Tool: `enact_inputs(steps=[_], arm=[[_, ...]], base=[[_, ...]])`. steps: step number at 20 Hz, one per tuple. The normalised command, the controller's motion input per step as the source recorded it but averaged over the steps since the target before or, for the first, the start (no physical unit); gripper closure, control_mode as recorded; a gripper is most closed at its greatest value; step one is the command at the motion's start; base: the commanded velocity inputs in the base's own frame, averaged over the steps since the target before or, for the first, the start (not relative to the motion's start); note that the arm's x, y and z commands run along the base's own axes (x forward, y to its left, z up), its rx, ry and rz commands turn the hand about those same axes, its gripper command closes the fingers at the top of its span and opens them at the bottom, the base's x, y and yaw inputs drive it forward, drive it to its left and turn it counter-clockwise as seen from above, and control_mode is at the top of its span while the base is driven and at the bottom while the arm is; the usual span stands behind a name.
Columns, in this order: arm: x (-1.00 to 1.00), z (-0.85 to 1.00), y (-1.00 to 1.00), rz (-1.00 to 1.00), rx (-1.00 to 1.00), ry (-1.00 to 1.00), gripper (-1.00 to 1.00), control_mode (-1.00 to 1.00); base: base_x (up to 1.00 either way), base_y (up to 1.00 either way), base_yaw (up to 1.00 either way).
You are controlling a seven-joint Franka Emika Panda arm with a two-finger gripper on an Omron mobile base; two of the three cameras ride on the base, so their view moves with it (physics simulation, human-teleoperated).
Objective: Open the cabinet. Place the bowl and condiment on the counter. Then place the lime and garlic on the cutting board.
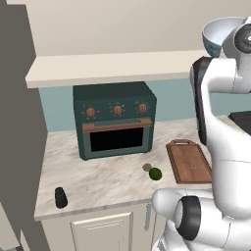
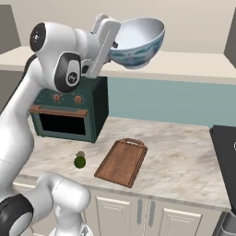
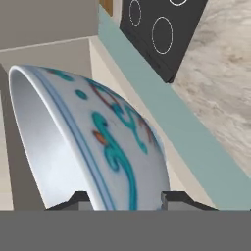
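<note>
The bowl (image 2: 138,40), white inside with a blue pattern outside, hangs tilted high above the counter (image 2: 184,156), in front of the open cabinet (image 2: 193,64). My gripper (image 2: 116,45) is shut on its rim, one finger inside and one outside; in the hand view the fingertips (image 3: 179,198) straddle the bowl's wall (image 3: 112,147). The bowl (image 1: 215,35) also shows at the top right of the left base view. The black condiment (image 1: 60,197) stands near the counter's front left edge. Lime (image 1: 155,173) and garlic (image 1: 146,167) lie together on the counter (image 1: 98,176), just left of the bare cutting board (image 1: 188,161).
A dark green toaster oven (image 1: 115,120) stands at the back of the counter under the cabinet's floor (image 1: 112,68). A black cooktop (image 2: 226,152) lies to the right. A tall grey panel (image 1: 14,122) rises at the far left. Cream lower doors (image 2: 138,212) run below the counter.
</note>
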Motion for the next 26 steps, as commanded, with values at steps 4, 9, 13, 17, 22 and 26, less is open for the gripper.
enact_inputs(steps=[4, 9, 13, 17, 22, 26], arm=[[-0.72, 0.0, 0.0, -0.06, 0.0, 0.06, 1.0, -1.0], [-0.57, 0.0, 0.0, -0.05, 0.0, 0.11, 1.0, -1.0], [-0.61, -0.02, 0.0, -0.03, 0.0, 0.13, 1.0, -1.0], [-0.56, -0.18, 0.0, 0.0, 0.0, 0.12, 1.0, -1.0], [-0.36, -0.35, 0.0, 0.0, 0.0, 0.07, 1.0, -1.0], [-0.16, -0.44, -0.1, 0.0, 0.0, 0.02, 1.0, -1.0]], base=[[0.0, 0.0, 0.0], [0.0, 0.0, 0.0], [0.0, 0.0, 0.0], [0.0, 0.0, 0.0], [0.0, 0.0, 0.0], [0.0, 0.0, 0.0]])
